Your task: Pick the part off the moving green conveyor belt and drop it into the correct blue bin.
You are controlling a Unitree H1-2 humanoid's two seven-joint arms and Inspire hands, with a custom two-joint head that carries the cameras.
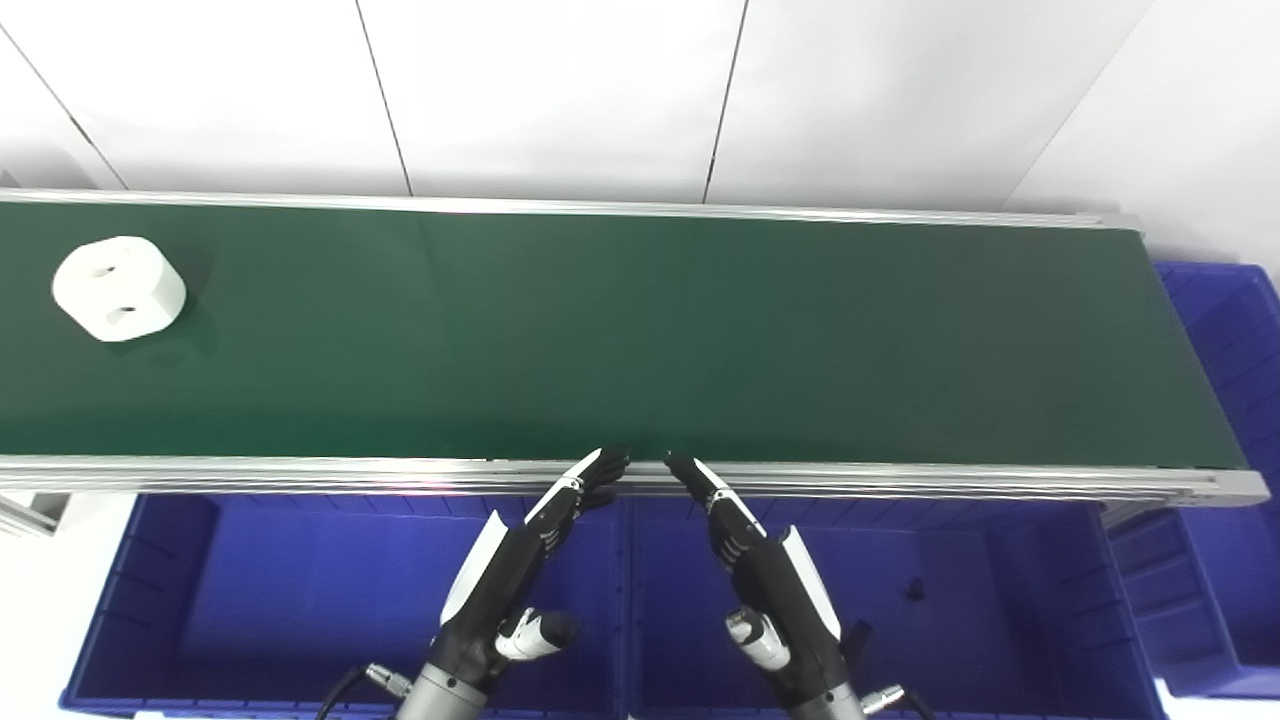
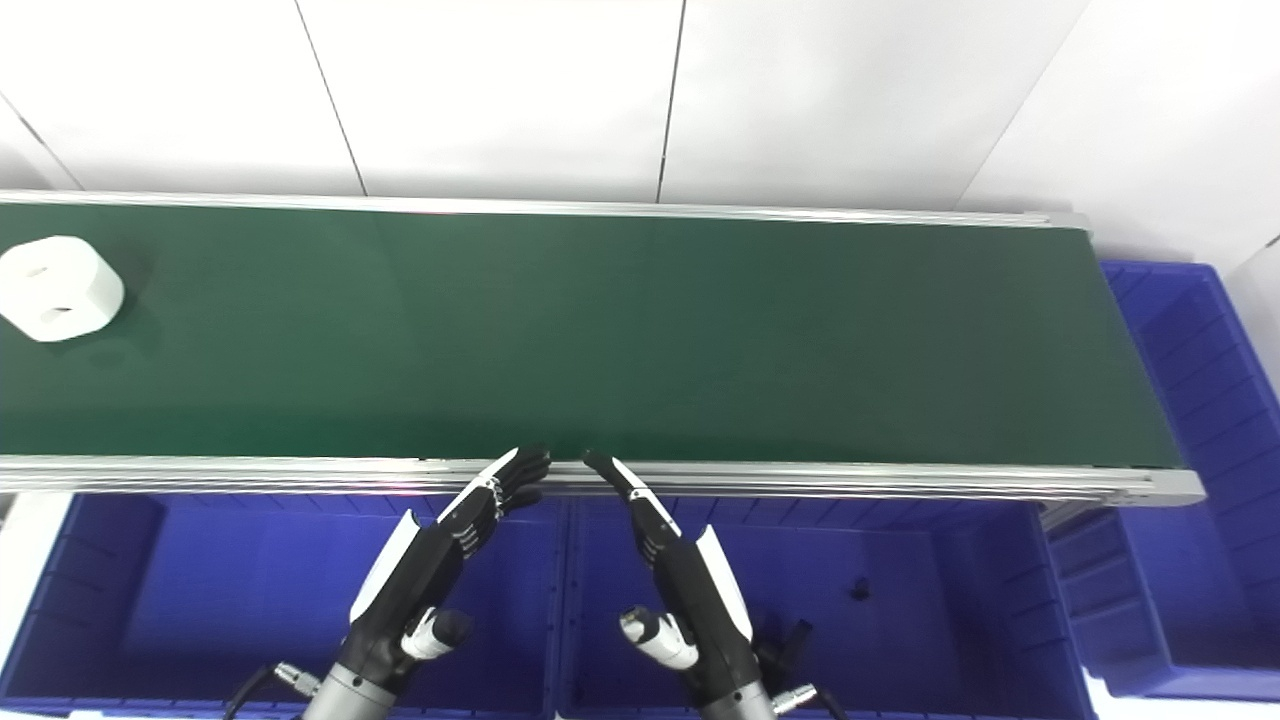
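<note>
Left eye view
Part: a white rounded block with two holes in its top lay on the green conveyor belt, at the far left, nearer the far rail than the near one.
Left hand: the left hand held nothing, fingers straight and spread with the thumb out to the side, tips at the belt's near rail, well apart from the part.
Right hand: the right hand mirrored it, empty and spread, its tips near the left hand's tips.
Bins: a left blue bin and a middle blue bin sat below the near rail under the hands; a third bin stood past the belt's right end.

Right eye view
Part: the same block sat at the picture's left edge, untouched.
Hands: the left hand and the right hand were both unladen and spread at the near rail.

Step in hand
Judgement: waiting for the part to come within reach.
Doing it well: the hand probably ought to stay spread until the block arrived, lead the belt's motion, close across the block's flat sides, and lift clear of the rail before going to a bin.
Unknown: which bin was correct could not be told.
</note>
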